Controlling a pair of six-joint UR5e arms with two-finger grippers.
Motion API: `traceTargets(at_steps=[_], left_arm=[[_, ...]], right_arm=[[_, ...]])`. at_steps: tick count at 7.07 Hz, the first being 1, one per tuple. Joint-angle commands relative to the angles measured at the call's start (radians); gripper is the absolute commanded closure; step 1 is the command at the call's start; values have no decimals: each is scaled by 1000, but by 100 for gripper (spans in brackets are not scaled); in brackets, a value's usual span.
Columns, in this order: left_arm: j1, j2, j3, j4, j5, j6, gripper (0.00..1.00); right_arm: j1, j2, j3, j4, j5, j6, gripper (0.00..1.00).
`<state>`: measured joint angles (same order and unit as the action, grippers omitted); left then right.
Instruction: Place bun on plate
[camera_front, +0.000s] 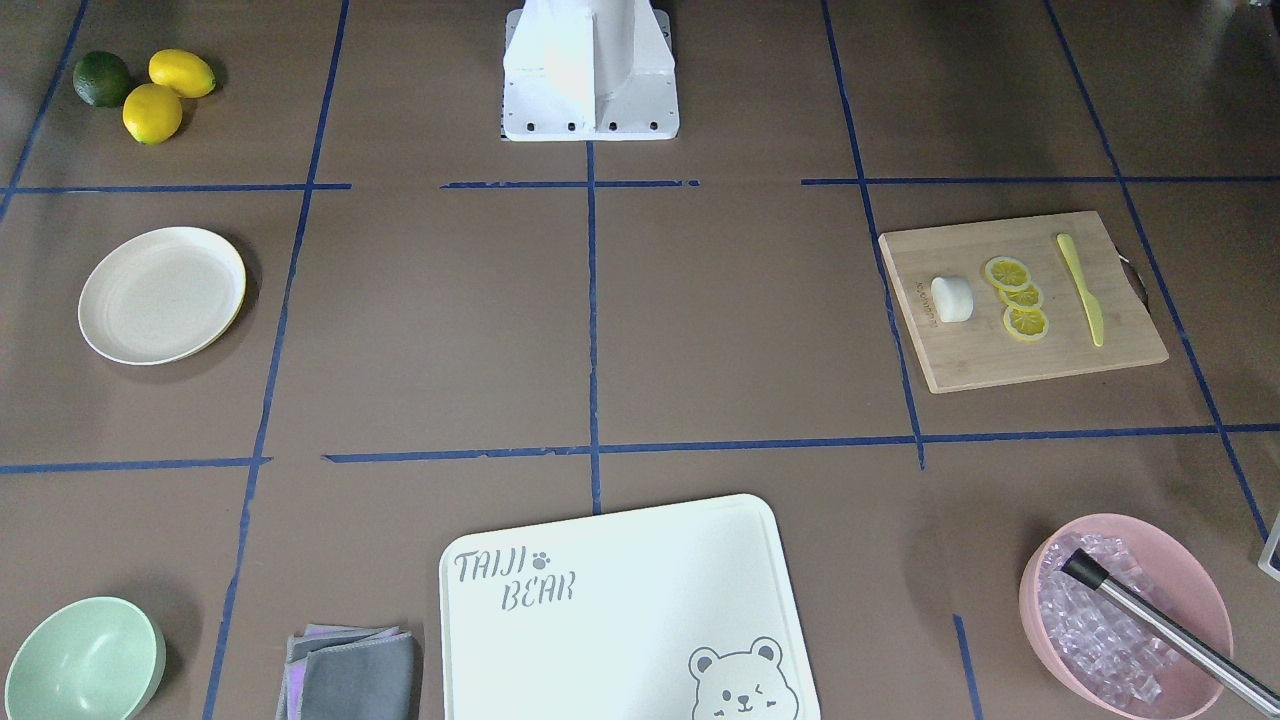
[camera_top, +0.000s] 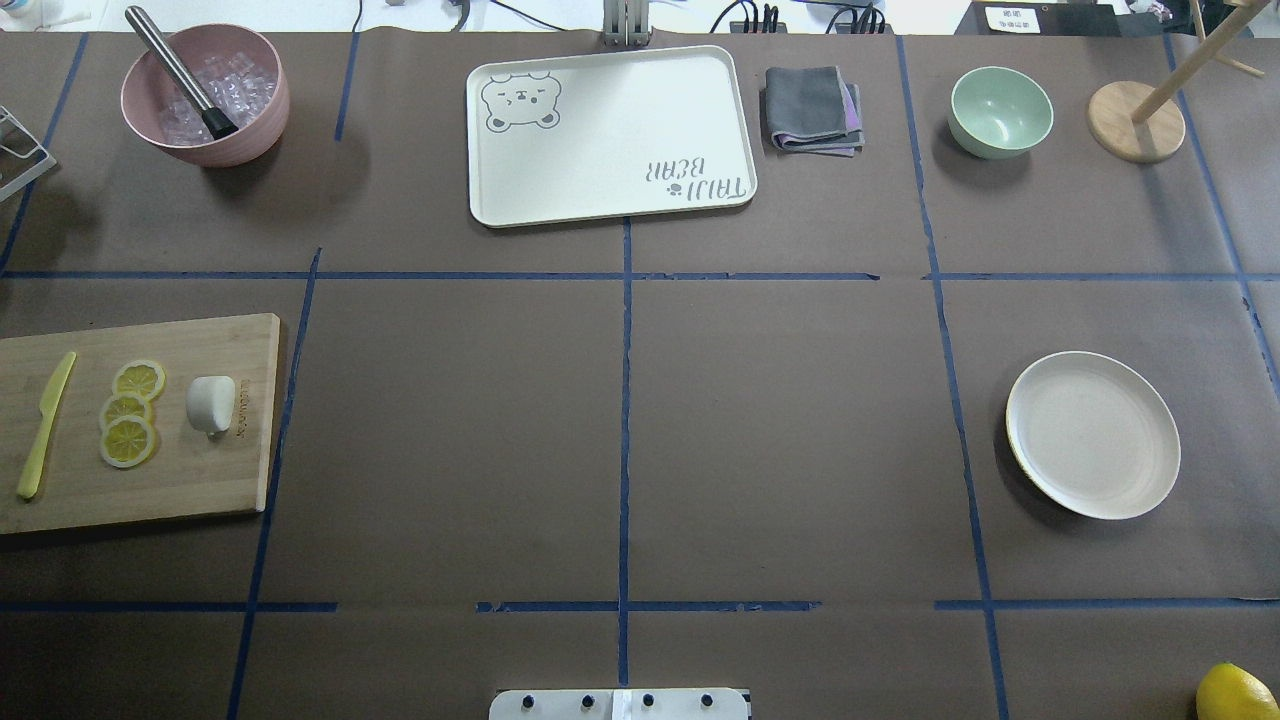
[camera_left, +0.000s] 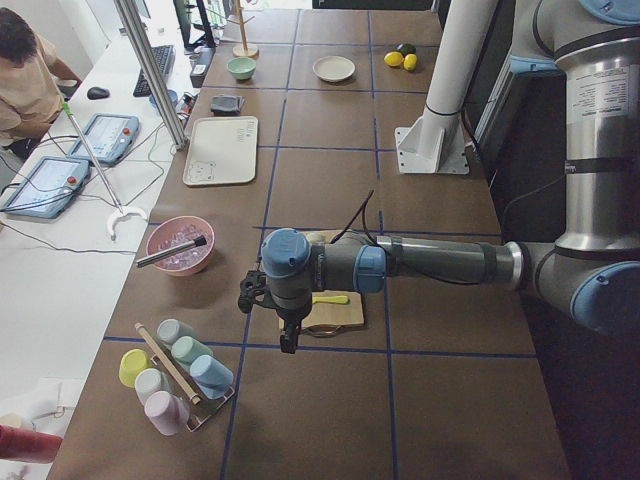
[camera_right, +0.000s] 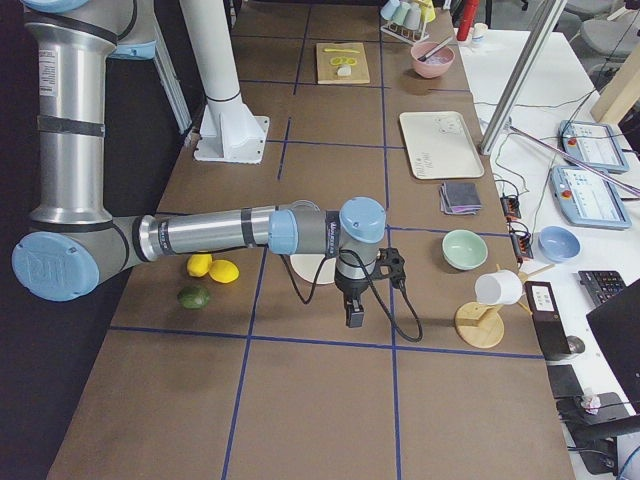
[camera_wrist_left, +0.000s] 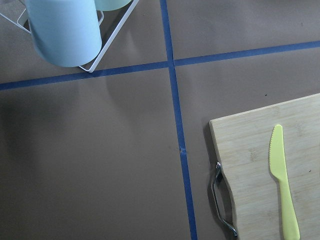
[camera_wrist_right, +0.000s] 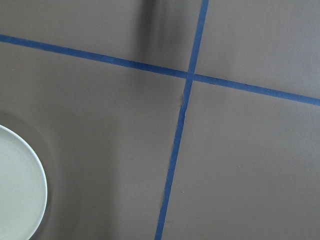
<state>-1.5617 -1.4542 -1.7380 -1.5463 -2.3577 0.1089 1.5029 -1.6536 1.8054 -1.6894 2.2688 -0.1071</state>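
The white bun (camera_front: 951, 298) (camera_top: 211, 403) lies on a wooden cutting board (camera_front: 1020, 345) beside lemon slices (camera_front: 1020, 297) and a yellow knife (camera_wrist_left: 282, 180). The cream plate (camera_front: 160, 294) (camera_top: 1092, 434) sits empty at the other end of the table, and its rim (camera_wrist_right: 20, 190) shows in the right wrist view. My left gripper (camera_left: 288, 340) hangs above the table just past the board's handle end. My right gripper (camera_right: 355, 318) hangs beside the plate. Both show only in the side views, so I cannot tell whether they are open or shut.
A pink bowl of ice with a tool (camera_top: 205, 95), a bear-printed tray (camera_top: 610, 135), a folded grey cloth (camera_top: 812, 108), a mint bowl (camera_top: 1000, 110) and a wooden stand (camera_top: 1135, 120) line the far edge. Lemons and a lime (camera_front: 140, 85) lie near the plate. A cup rack (camera_left: 175, 375) stands beyond the board.
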Motion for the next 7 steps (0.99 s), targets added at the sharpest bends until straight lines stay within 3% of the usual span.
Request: traceTargets(at_steps=[1,2,3,5,7], left_arm=[[-1,-2,-5,-3,-2,2,0],[3,-3,0,0,0,0,0],[2,-2,-2,0,-2,0,0],[3,-2,2,0,-2,0,0],[3,-2,0,0,-6,0,0]], right_arm=[[-1,0,0,1,2,1,0],[-3,2,2,2,12,1,0],[-6,2,-1,14,87,-2,0],[-86,-5,-56,252,152,179,0],[-235,-14,-121,595,112,535,0]])
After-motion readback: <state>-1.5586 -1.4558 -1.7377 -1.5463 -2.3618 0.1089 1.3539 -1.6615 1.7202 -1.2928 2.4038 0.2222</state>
